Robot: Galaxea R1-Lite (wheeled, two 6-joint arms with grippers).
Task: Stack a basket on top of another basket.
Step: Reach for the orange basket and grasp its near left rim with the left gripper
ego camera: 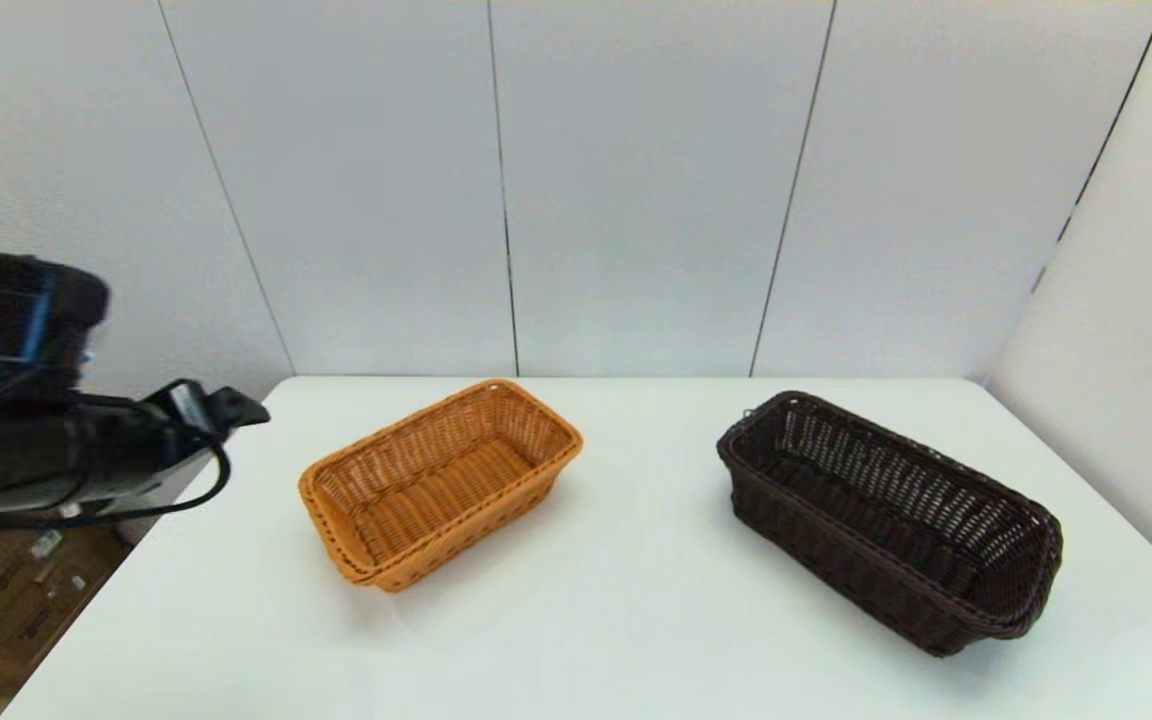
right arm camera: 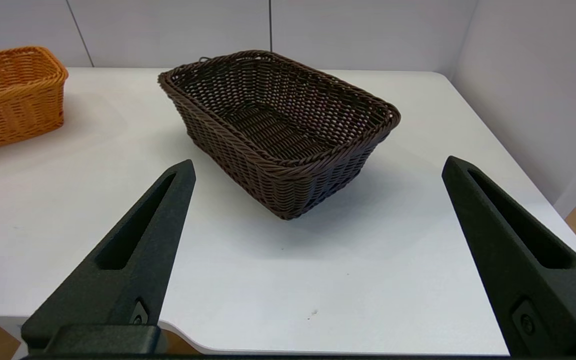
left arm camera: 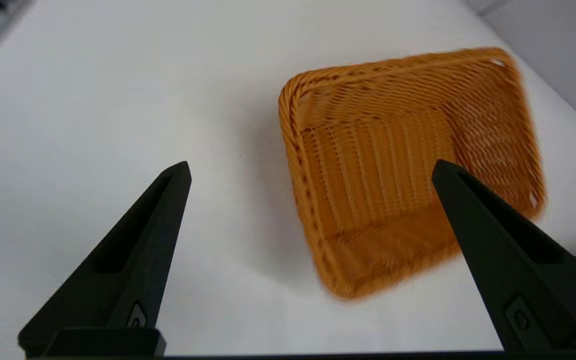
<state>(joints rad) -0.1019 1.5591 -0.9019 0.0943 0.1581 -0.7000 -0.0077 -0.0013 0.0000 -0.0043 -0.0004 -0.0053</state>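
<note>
Sitting apart on white table (ego camera: 586, 620), orange-tan basket (ego camera: 441, 480), dark brown basket (ego camera: 886, 520), grey panelled walls (ego camera: 636, 180), both end effectors wide open, empty.

Smearing in motion blur: orange basket (left arm camera: 408, 170) in left wrist view. Running off the edge at nine o'clock: left arm (ego camera: 56, 450) in head view, orange basket in right wrist view.

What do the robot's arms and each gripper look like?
The left arm is black and bulky, with a blue part near the top and loose black cables along it. The left gripper and right gripper each have two long, matte black, wedge-shaped fingers, each with a slot-like recess and a small screw.
</note>
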